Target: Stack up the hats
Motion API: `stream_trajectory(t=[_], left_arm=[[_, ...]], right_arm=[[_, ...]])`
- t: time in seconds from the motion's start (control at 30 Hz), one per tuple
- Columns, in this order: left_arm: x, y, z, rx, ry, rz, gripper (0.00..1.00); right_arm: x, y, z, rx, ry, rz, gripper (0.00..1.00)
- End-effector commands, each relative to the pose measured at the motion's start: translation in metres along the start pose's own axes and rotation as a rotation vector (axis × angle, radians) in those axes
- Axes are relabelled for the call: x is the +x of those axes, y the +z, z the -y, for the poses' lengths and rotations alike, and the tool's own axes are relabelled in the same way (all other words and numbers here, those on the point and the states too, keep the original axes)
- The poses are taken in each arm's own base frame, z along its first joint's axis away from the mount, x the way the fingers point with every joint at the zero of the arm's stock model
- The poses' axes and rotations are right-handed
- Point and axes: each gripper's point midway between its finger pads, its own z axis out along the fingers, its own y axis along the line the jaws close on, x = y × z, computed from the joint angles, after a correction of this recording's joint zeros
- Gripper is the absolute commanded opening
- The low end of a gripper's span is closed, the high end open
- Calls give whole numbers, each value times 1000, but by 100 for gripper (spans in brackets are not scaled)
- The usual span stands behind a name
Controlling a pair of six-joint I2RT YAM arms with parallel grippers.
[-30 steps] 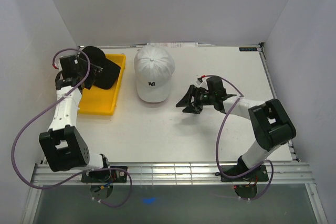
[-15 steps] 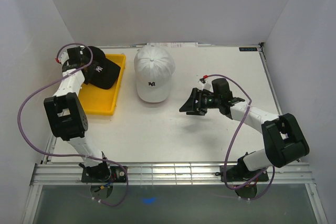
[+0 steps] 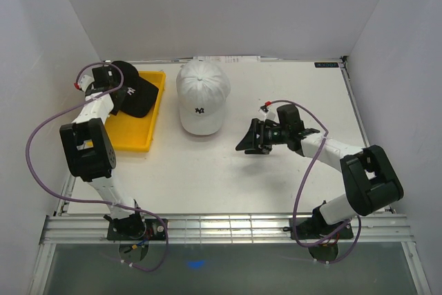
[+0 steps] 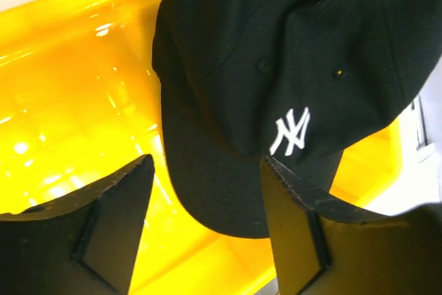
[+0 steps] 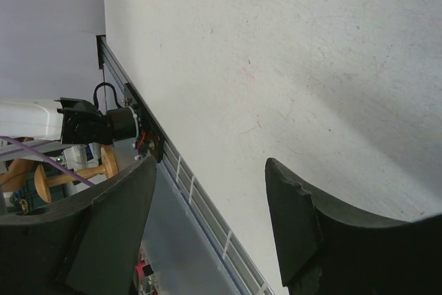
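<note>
A black cap (image 3: pixel 135 93) with a small white logo lies in the yellow tray (image 3: pixel 131 136) at the back left. A white cap (image 3: pixel 202 94) with a dark logo sits on the table beside the tray, brim toward me. My left gripper (image 3: pixel 117 93) is open over the tray at the black cap's left edge. In the left wrist view the black cap (image 4: pixel 276 60) fills the top and its brim reaches down between my open fingers (image 4: pixel 114 219). My right gripper (image 3: pixel 250 137) is open and empty, right of the white cap. The right wrist view shows the table's edge and metal rail between its fingers (image 5: pixel 114 233).
The yellow tray's floor (image 4: pixel 76 101) shows under the left gripper. White walls close in the left, back and right sides. A metal rail (image 3: pixel 228 226) runs along the table's near edge, also in the right wrist view (image 5: pixel 186 191).
The left gripper has moved lower over the tray. The right gripper has shifted slightly right, still open.
</note>
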Motion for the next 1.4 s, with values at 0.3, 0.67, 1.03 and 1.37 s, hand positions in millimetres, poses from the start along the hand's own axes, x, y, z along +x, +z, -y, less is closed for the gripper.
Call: stream_trajectory(t=[0.3, 0.67, 1.03, 1.37], left_arm=[[-7, 15, 3, -20, -38, 34, 60], [-9, 18, 8, -1, -35, 40, 26], [-21, 2, 20, 55, -19, 67, 35], [-29, 7, 22, 57, -15, 104, 70]], right_arm=[[3, 4, 6, -19, -38, -13, 68], [2, 5, 9, -1, -38, -10, 66], [-2, 1, 4, 6, -49, 10, 65], [-4, 0, -1, -12, -61, 10, 64]])
